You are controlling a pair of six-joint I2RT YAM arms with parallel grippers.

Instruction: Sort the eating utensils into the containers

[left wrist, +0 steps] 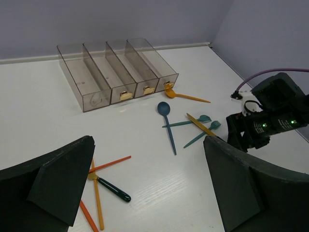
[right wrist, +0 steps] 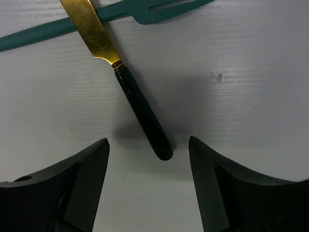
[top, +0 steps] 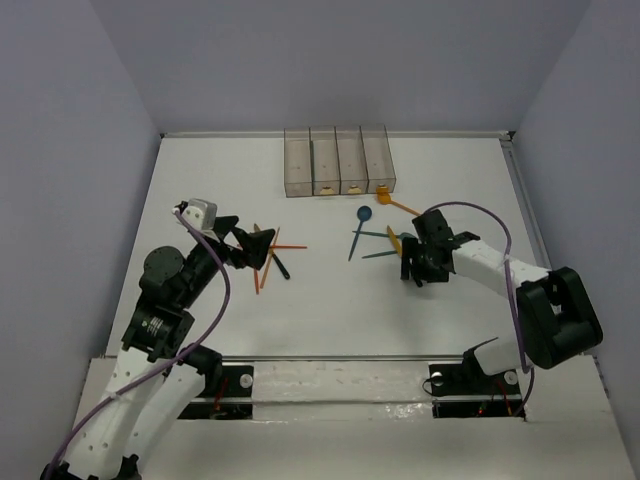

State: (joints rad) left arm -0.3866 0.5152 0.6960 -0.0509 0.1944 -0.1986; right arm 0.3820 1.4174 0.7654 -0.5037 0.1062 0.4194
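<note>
r gripper (right wrist: 148, 145) spread, pointing down over dark-handled knife (right wrist: 142, 113); l gripper (left wrist: 148, 142) spread too.

Knife (right wrist: 127, 86): glossy dark handle (brassy blade); 4 bins (left wrist: 105, 72): clear smoky plastic.

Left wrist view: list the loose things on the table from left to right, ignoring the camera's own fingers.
Orange sticks → blue spoon → gold knife → right gripper. The bins, orange spoon, teal spoon and fork overlap these across the view, so they are left out.
</note>
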